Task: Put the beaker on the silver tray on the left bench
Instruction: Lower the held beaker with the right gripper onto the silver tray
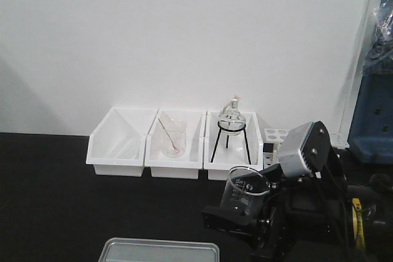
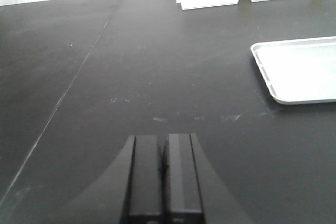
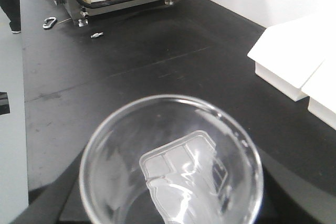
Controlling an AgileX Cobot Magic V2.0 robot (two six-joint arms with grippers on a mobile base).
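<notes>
Clear glass, the beaker (image 1: 245, 189) hangs tilted in the jaws of the right arm (image 1: 288, 207), pinched near its base, I'd guess for steadiness, near the silver tray's (image 1: 159, 251) right end; the jaws of the left arm (image 2: 164, 182) rest pressed together over the counter (image 2: 105, 77) left of that tray, idle.

The right arm (image 1: 307, 225) was built of matte black, blocky parts, topped by a silver-grey box (image 1: 299, 150) with rounded corners and a few small dark screws (image 1: 312, 150) set in its face. Thin black cables (image 1: 331, 197) ran down its side, and a yellow strip (image 1: 357, 218) with dark markings showed on a rounded black part beside them. The left gripper (image 2: 164, 142) was black as well, with two flat, rectangular fingers (image 2: 146, 177) on a smooth body that flared outward in curves on either side.
</notes>
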